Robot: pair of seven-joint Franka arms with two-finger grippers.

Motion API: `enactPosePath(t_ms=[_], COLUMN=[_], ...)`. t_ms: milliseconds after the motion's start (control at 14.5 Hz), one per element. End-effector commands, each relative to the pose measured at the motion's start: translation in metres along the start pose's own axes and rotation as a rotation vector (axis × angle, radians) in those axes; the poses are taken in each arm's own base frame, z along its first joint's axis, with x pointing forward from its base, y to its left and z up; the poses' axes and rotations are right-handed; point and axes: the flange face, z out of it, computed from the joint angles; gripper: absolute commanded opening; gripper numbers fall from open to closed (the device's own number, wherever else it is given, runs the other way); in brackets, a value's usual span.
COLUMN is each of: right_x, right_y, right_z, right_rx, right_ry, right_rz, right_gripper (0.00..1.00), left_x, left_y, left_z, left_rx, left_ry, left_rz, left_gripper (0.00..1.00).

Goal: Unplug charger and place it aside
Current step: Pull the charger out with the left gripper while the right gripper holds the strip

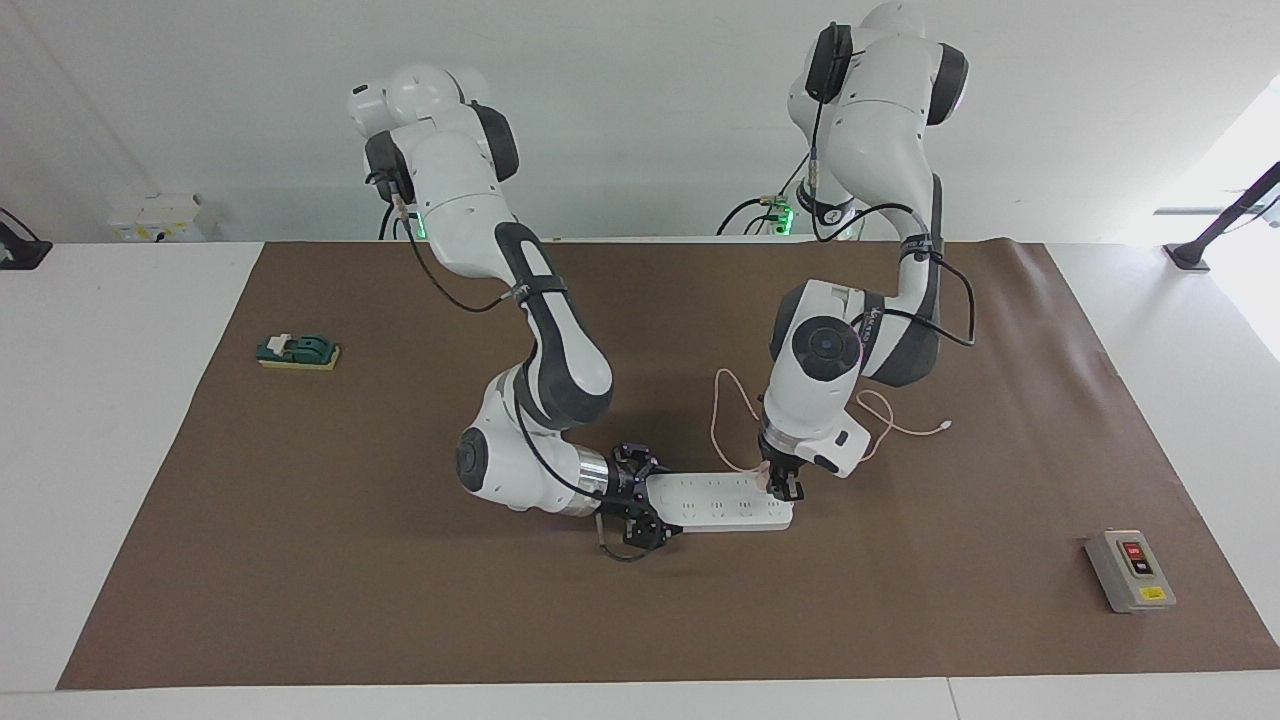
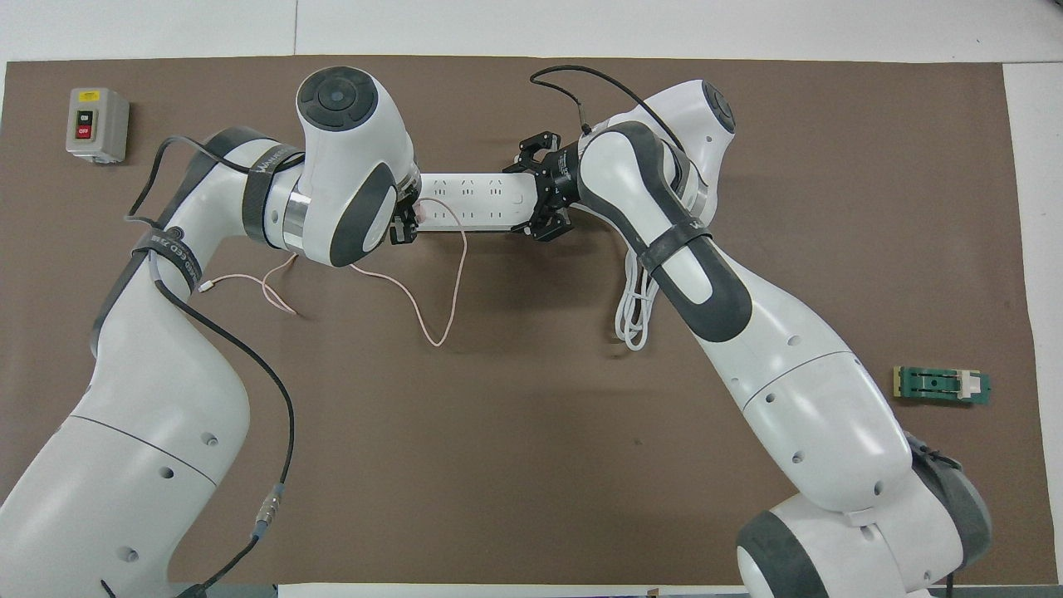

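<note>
The pale pink charger (image 1: 764, 469) sits on the white power strip (image 1: 715, 500) at its end toward the left arm; its prongs are hidden. My left gripper (image 1: 782, 483) comes down from above and is shut on the charger (image 2: 421, 213). The thin pink cable (image 1: 722, 420) (image 2: 448, 316) loops on the mat nearer to the robots than the strip and runs under the left arm. My right gripper (image 1: 645, 497) lies low over the mat and is shut on the other end of the power strip (image 2: 473, 195), one finger on each long side (image 2: 541, 188).
The strip's thick white cord (image 2: 631, 311) lies coiled under the right arm. A grey switch box (image 1: 1130, 570) stands near the left arm's end of the mat. A small green and yellow block (image 1: 298, 352) lies toward the right arm's end.
</note>
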Motion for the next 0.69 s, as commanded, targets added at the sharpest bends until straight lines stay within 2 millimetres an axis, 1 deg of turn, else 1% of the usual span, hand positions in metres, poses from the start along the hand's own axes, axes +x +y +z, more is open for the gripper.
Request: enactPosePath(t_ms=[0,206,275,412,481,550,619], right_x=[-0.009,-0.010,-0.014,-0.014,-0.014,-0.014,-0.014], right_y=[0.001,0.003,0.004,0.005,0.005,0.005,0.005], right_z=[0.011,0.014,0.017,0.019,0.018,0.018,0.018], right_rx=[0.024,0.021,0.015,0.015,0.015,0.014,0.017], right_ry=[-0.005,-0.003,-0.004,-0.004,-0.004,-0.002,0.001], right_rz=[-0.033,-0.035,-0.040,-0.040,-0.040,-0.041,-0.041], right_gripper=[0.13,0.14,0.14,0.16,0.16,0.17,0.17], left_x=[0.003,0.003,0.002,0.004,0.006,0.011,0.018], left_y=[0.000,0.000,-0.001,-0.005,-0.007,-0.011,-0.018], left_z=[-0.003,-0.005,-0.009,-0.023,-0.036,-0.054,-0.080], left_rx=[-0.005,-0.006,-0.007,0.003,0.001,0.005,0.018], left_ry=[0.020,0.021,0.020,0.026,0.026,0.029,0.035], left_rz=[0.009,0.013,0.031,0.070,0.085,0.103,0.145], left_gripper=[0.00,0.00,0.00,0.00,0.00,0.00,0.00])
